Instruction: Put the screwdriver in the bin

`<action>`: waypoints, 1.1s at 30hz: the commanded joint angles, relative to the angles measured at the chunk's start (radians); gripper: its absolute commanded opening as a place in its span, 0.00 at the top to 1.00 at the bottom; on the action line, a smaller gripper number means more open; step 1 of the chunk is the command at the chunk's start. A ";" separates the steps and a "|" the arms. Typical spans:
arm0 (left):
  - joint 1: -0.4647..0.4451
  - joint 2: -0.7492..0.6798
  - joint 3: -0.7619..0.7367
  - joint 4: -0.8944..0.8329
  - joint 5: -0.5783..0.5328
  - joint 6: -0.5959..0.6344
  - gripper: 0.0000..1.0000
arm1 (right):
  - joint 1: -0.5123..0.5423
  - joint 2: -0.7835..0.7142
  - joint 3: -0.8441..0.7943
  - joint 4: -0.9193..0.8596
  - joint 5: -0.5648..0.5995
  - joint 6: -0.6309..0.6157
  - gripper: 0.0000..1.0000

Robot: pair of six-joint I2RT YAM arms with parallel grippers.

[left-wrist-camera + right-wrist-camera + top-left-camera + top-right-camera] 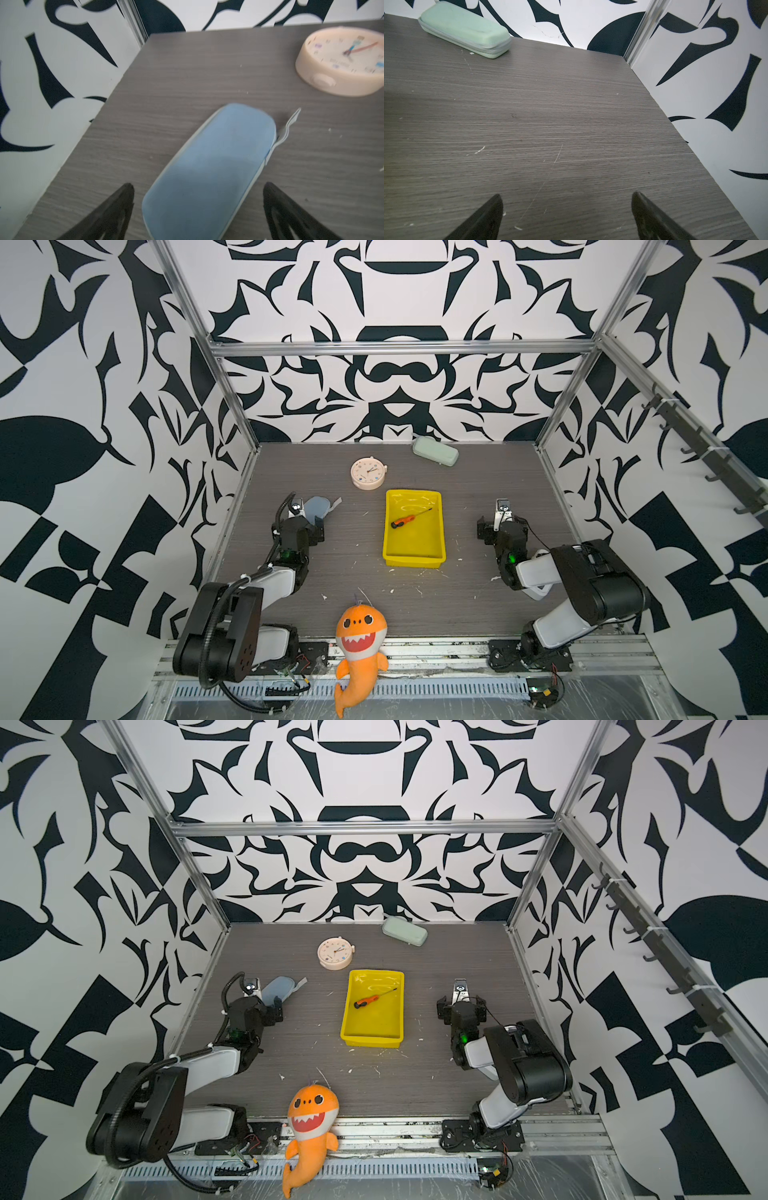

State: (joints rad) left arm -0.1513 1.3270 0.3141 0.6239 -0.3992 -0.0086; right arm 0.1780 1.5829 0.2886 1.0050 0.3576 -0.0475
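In both top views the screwdriver (pixel 409 517) (pixel 374 998), orange-handled with a thin dark shaft, lies slantwise on the floor of the yellow bin (pixel 415 562) (pixel 372 1042) at the table's middle. No gripper touches it. My left gripper (pixel 307 526) (pixel 198 185) is well left of the bin. It is open, with a blue case (pixel 207 166) lying between its spread fingers and a gap on each side. My right gripper (pixel 500 522) (pixel 565 195) is right of the bin, open over bare tabletop with nothing between its fingers.
A cream clock (pixel 369 474) lies behind the bin and a pale green case (pixel 435 451) rests at the back wall. An orange shark plush (pixel 360 639) hangs over the front rail. Patterned walls and metal posts close in three sides.
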 commanded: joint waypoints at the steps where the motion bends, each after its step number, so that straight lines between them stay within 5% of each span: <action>1: 0.027 0.016 0.025 0.128 0.056 0.028 0.00 | -0.003 -0.016 0.022 0.013 -0.007 0.005 0.00; 4: 0.031 0.074 0.036 0.184 0.066 0.037 0.00 | -0.003 -0.018 0.024 0.012 -0.008 0.006 0.01; 8: 0.060 0.226 -0.070 0.571 0.024 0.024 0.00 | -0.003 -0.018 0.024 0.012 -0.008 0.005 0.01; 10: 0.095 0.255 -0.076 0.593 0.088 -0.009 0.00 | -0.002 -0.018 0.024 0.012 -0.009 0.005 0.01; 15: 0.172 0.221 0.061 0.274 0.234 -0.049 0.00 | -0.002 -0.018 0.027 0.010 -0.013 0.005 0.01; 33: 0.192 0.225 0.062 0.279 0.260 -0.066 0.00 | -0.005 -0.018 0.030 0.001 -0.016 0.006 0.01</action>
State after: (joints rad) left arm 0.0399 1.5627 0.3756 0.8932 -0.1520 -0.0635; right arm 0.1780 1.5829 0.2920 0.9916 0.3466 -0.0475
